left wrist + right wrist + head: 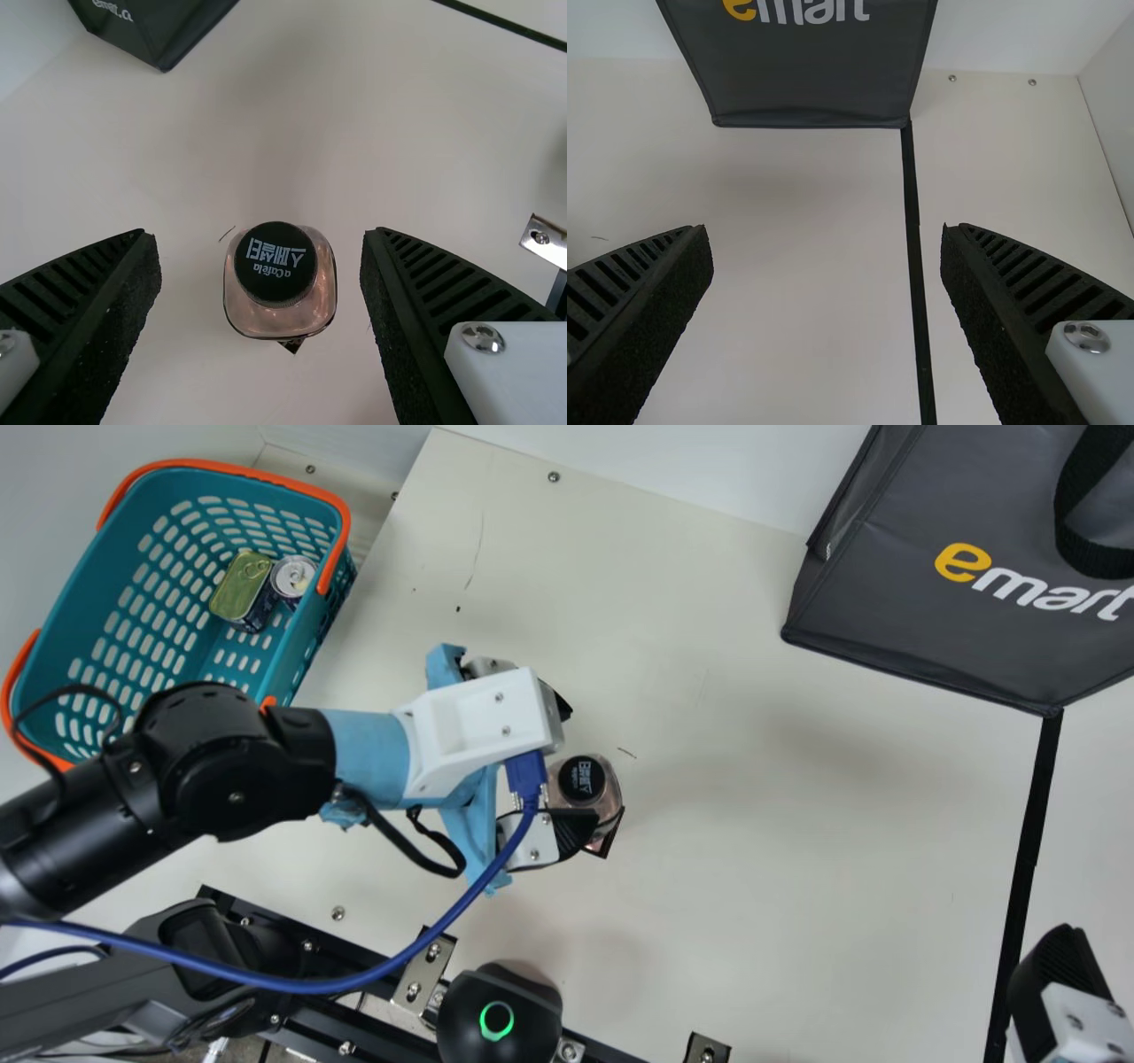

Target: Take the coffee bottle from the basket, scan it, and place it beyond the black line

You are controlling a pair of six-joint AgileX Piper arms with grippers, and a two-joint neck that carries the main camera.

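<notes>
In the main view my left gripper (571, 766) stands open high above the coffee bottle (580, 779), which is upright on the table. The left wrist view has the dark-capped bottle (279, 279) beyond the spread fingers of my left gripper (261, 266), touching neither. My right gripper (1059, 992) is at the main view's lower right corner, by the black line (1028, 850). Seen from the right wrist, my right gripper (826, 257) is open with bare table and the black line (913, 239) between its fingers. The teal basket (80, 593) stands at the main view's upper left.
Two cans, a green-topped one (244, 589) and a silver-topped one (293, 576), lie in the basket. A dark grey bag (895, 602) stands at the upper right. The black scanner (500, 1014) with a green ring is at the table's near edge, beside metal brackets (425, 970).
</notes>
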